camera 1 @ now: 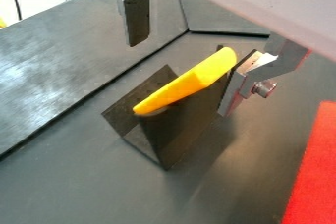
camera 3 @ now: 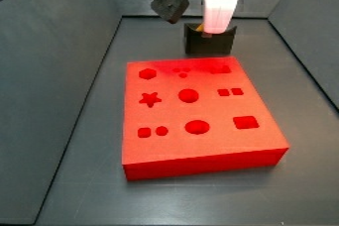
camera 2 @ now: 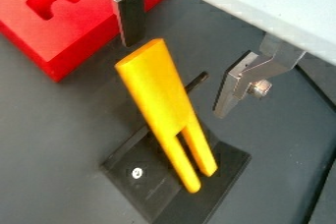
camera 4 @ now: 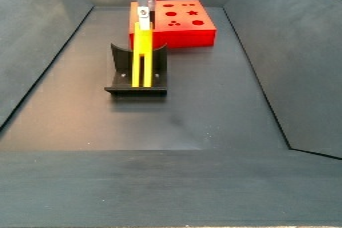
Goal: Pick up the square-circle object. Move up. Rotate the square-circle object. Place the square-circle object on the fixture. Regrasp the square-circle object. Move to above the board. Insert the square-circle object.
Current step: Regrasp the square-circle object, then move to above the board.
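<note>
The yellow square-circle object (camera 2: 164, 110) stands leaning in the dark fixture (camera 2: 147, 181), its lower end in the notch; it also shows in a wrist view (camera 1: 184, 85) and a side view (camera 4: 140, 47). My gripper (camera 2: 186, 51) is open around the object's upper end, with a gap on each side and neither silver finger (camera 2: 129, 17) touching it. In a wrist view the gripper (camera 1: 194, 51) straddles the object above the fixture (camera 1: 155, 135). In a side view the gripper (camera 3: 219, 20) hides the object over the fixture (camera 3: 212, 43). The red board (camera 3: 199, 111) lies beside the fixture.
Dark sloping walls (camera 4: 54, 62) enclose the grey floor on all sides. The board (camera 4: 185, 22) lies just beyond the fixture (camera 4: 134, 80) near the back wall. A corner of the board (camera 2: 53, 22) lies close to one finger.
</note>
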You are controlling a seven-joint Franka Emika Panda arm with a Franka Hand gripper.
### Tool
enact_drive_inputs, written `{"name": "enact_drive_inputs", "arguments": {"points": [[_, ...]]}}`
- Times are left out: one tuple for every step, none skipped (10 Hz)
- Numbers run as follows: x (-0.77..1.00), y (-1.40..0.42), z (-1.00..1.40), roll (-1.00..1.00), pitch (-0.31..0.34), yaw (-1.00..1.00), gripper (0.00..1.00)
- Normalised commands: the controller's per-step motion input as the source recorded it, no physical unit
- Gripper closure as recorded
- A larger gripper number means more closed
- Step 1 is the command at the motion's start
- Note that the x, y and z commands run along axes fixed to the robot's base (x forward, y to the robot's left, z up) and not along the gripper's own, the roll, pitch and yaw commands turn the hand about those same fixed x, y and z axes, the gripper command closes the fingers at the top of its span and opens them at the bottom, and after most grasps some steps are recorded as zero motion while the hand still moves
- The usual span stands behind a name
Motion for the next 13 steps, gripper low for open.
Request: {"name": "enact_drive_inputs", "arguments": {"points": [[0.43,-0.02,0.00,0.02,0.199,0.05,0.00],[0.36,-0.02,-0.01,0.01,0.202,0.06,0.00],[0.32,-0.02,0.00,0.01,0.201,0.06,0.00],[0.24,-0.02,0.00,0.01,0.210,0.06,0.00],[0.17,-0.02,0.00,0.01,0.219,0.06,0.00],[0.12,-0.02,0.00,0.01,0.222,0.06,0.00],[0.10,-0.02,0.00,0.00,0.219,0.06,0.00],[0.08,-0.02,0.00,-0.01,0.200,0.07,0.00],[0.00,0.50,0.17,0.00,0.000,0.00,1.00],[-0.16,0.05,1.00,0.06,-0.157,0.12,1.00],[-0.16,0.05,1.00,0.06,-0.154,0.12,1.00],[-0.17,0.04,1.00,0.05,-0.132,0.08,1.00],[-0.15,0.04,1.00,0.03,-0.093,0.04,1.00]]}}
